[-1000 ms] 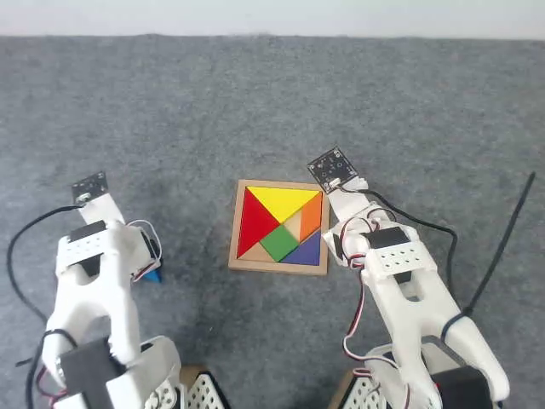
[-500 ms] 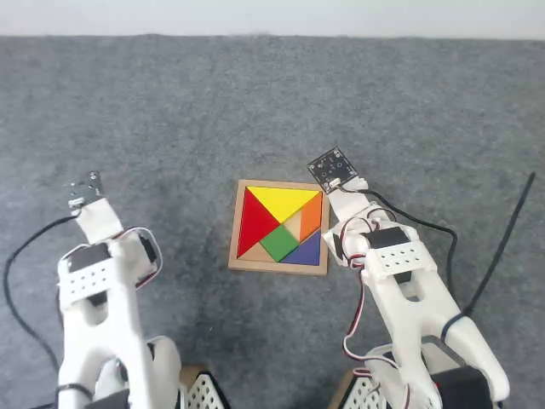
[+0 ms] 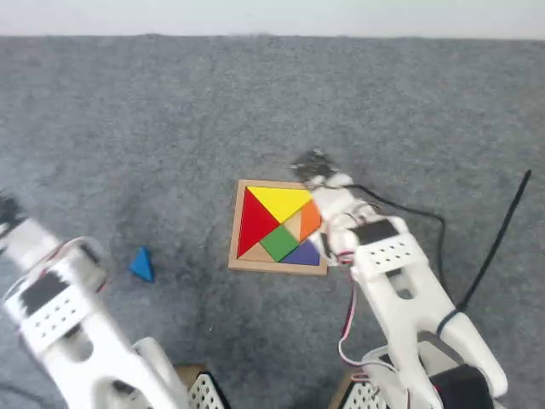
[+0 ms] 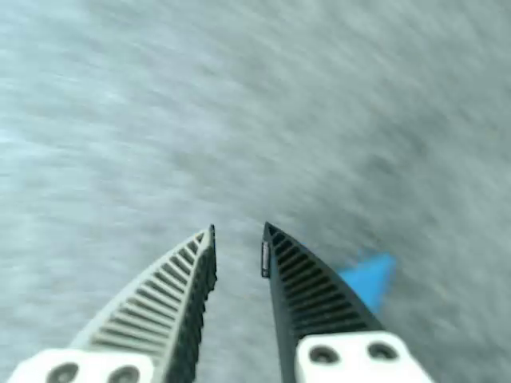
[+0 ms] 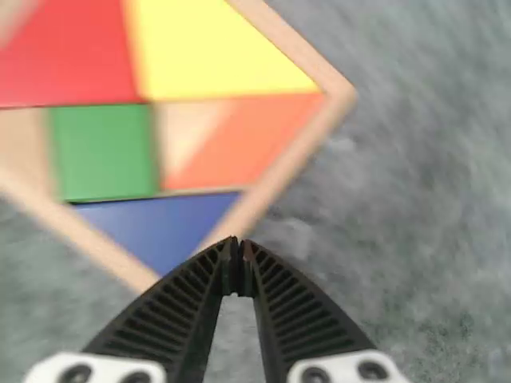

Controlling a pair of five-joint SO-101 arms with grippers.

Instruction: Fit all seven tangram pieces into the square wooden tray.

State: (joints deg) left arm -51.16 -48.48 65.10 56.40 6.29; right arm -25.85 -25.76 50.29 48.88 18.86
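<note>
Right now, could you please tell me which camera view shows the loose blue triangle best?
The high view: the blue triangle lies whole on the grey mat, apart from the wooden tray. The left wrist view catches a blurred corner of it beside the left tool. The right wrist view faces the tray and mat.

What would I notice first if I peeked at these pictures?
Your eye goes first to the square wooden tray in the middle of the grey carpeted table, packed with bright pieces like a big yellow triangle and a big red triangle. Next comes the small blue triangle, lying alone on the carpet, off to the tray's left in the high view. The right arm's black claw sits shut by the tray's edge.
</note>
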